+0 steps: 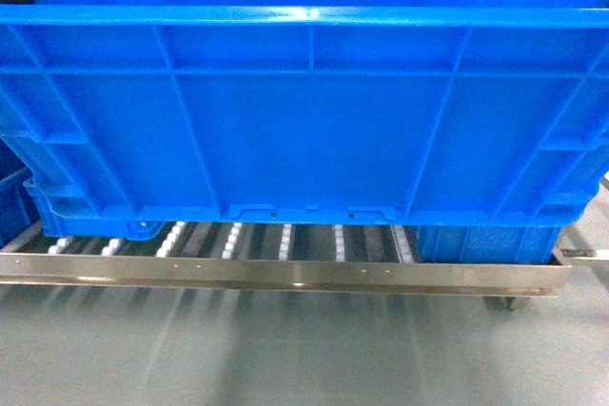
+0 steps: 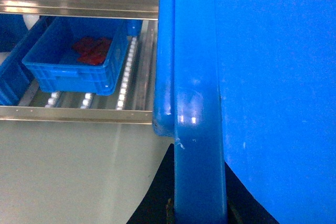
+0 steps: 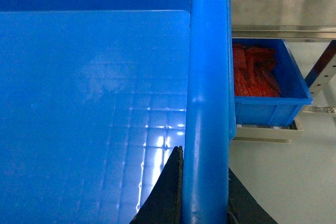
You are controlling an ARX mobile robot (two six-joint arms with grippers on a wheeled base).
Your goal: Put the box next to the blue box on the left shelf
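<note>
Both grippers, left gripper [image 2: 199, 211] and right gripper [image 3: 205, 203], clamp the box [image 1: 304, 140] rims; uneven release could snag it on the left shelf [image 1: 285, 278] bar at lower frame.

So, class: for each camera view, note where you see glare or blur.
Head view: a bright glare streak on the box rim, smeared streaks on the floor under the left shelf bar. Left wrist view: small highlights on the rim. Right wrist view: patchy reflections across the box floor; all fairly sharp.

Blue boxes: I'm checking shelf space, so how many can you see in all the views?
3. The large box is carried in front of the left shelf. A smaller box with red contents sits on the rollers at left; another red-filled box at right. Others may be hidden.
</note>
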